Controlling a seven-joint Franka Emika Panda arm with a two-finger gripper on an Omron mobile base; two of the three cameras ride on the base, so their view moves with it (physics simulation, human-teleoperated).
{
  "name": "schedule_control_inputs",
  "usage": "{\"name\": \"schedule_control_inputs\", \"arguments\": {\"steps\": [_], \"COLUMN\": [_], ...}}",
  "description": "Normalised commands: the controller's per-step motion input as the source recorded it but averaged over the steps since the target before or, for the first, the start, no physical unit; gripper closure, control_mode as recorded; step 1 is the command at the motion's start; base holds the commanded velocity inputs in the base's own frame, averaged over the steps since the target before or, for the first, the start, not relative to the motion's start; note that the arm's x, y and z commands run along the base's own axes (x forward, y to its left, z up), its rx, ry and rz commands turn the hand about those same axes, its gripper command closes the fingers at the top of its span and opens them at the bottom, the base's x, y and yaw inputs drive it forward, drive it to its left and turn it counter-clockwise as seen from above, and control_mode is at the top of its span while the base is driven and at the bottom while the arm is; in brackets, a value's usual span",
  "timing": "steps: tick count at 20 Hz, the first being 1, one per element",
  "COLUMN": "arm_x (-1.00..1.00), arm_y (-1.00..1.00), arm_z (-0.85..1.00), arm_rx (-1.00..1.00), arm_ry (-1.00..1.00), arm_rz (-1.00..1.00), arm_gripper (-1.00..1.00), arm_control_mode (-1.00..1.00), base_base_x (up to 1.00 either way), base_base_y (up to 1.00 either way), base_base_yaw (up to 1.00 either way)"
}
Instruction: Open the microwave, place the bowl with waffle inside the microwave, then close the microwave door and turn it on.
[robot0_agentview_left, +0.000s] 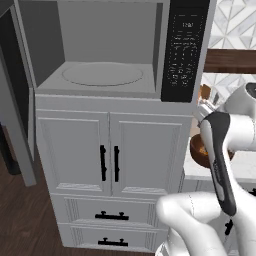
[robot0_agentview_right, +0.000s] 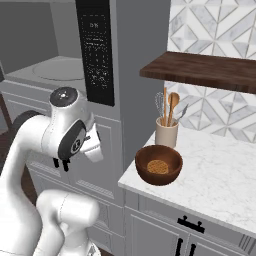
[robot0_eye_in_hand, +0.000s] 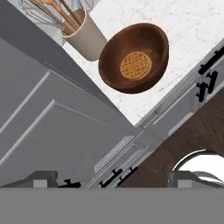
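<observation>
Standing wide open at the far left, the grey-framed microwave door with the dark window (robot0_agentview_left: 15, 95) leaves the large grey built-in microwave (robot0_agentview_left: 107, 50) showing its round turntable plate (robot0_agentview_left: 102, 74) and, at right, the black keypad panel (robot0_agentview_left: 183, 50). Right of it, the round dark brown glossy bowl with the golden waffle piece (robot0_agentview_right: 158, 164) sits on the white marble worktop (robot0_agentview_right: 220, 175), near its front edge, just beside the beige utensil holder with wooden spoons (robot0_agentview_right: 167, 131). In the hand view, the hand (robot0_eye_in_hand: 111, 181) is spread wide, holding nothing, apart from the bowl.
</observation>
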Motion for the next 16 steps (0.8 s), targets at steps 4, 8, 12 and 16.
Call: {"name": "schedule_control_inputs", "arguments": {"steps": [4,8,12,16], "arm_x": [-0.54,-0.44,-0.06,0.02], "arm_y": [-1.0,-0.97,-0.55,-0.17], "arm_z": [-0.18,-0.19,-0.12,-0.21], "arm_rx": [0.04,0.01,0.0,-0.02], "arm_ry": [0.04,0.06,0.23,0.33], "arm_rz": [0.0,0.0,0.02,0.05], "arm_gripper": [-1.0,-1.0,-1.0,-1.0], "arm_control_mode": [-1.0,-1.0,-1.0,-1.0], "base_base_x": [0.0,0.0,0.0,0.0], "base_base_y": [0.0,0.0,0.0,0.0], "base_base_yaw": [0.0,0.0,0.0,0.0]}}
